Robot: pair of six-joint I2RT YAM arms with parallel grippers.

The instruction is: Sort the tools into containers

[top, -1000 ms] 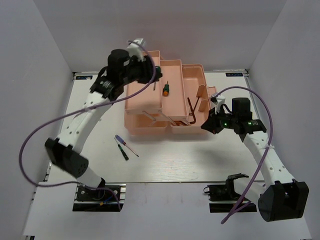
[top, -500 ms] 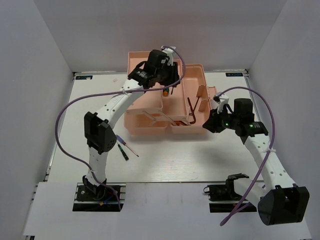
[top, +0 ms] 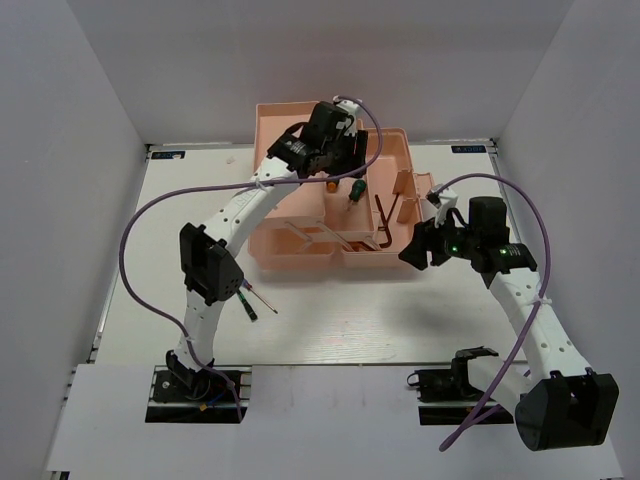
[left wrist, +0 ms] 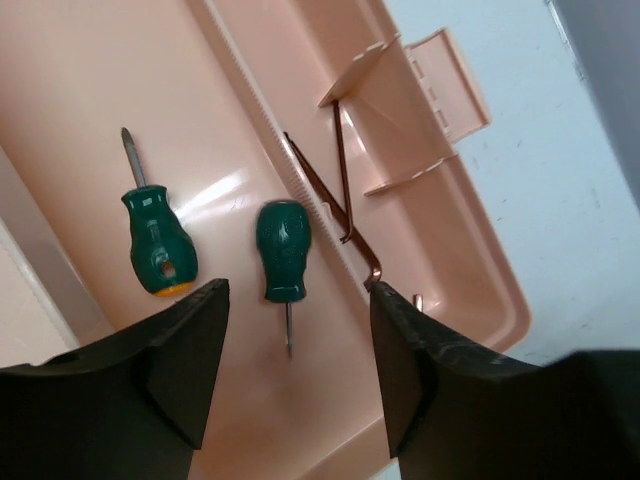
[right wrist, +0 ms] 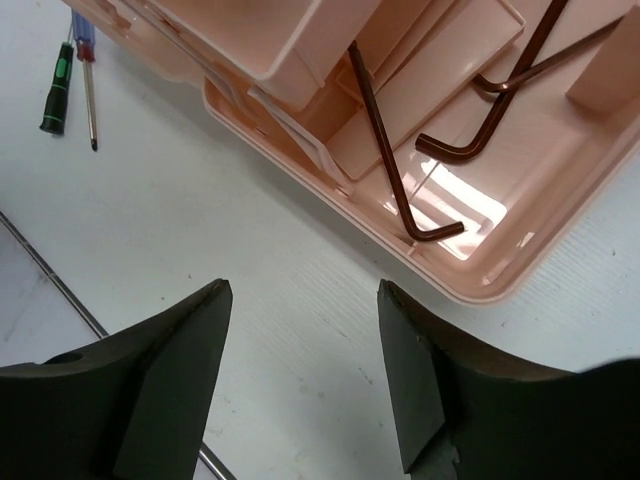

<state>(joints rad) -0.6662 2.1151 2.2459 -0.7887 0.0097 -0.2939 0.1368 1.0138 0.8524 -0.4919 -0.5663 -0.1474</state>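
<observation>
The peach-pink toolbox (top: 300, 260) stands open at mid-table. My left gripper (top: 350, 172) hangs open over its upper tray (left wrist: 90, 110), with nothing between its fingers. Two stubby green screwdrivers lie loose in that tray below it: one with an orange end (left wrist: 157, 245), the other (left wrist: 283, 250) beside it. Dark hex keys (right wrist: 400, 170) lie in the lower right compartment. My right gripper (right wrist: 305, 285) is open and empty over the bare table, just off the box's front right corner. Two thin screwdrivers (right wrist: 70, 80) lie on the table in front of the box's left corner.
The left arm's elbow (top: 208, 268) stands over the table beside the thin screwdrivers (top: 248, 303). Fold-out tray links (top: 300, 232) cross the box's front. White walls close in the table on the left, right and back.
The left arm swung right over the tray, then its gripper opened; a second stubby green screwdriver now lies there. The right gripper went from shut to open near the box's corner.
</observation>
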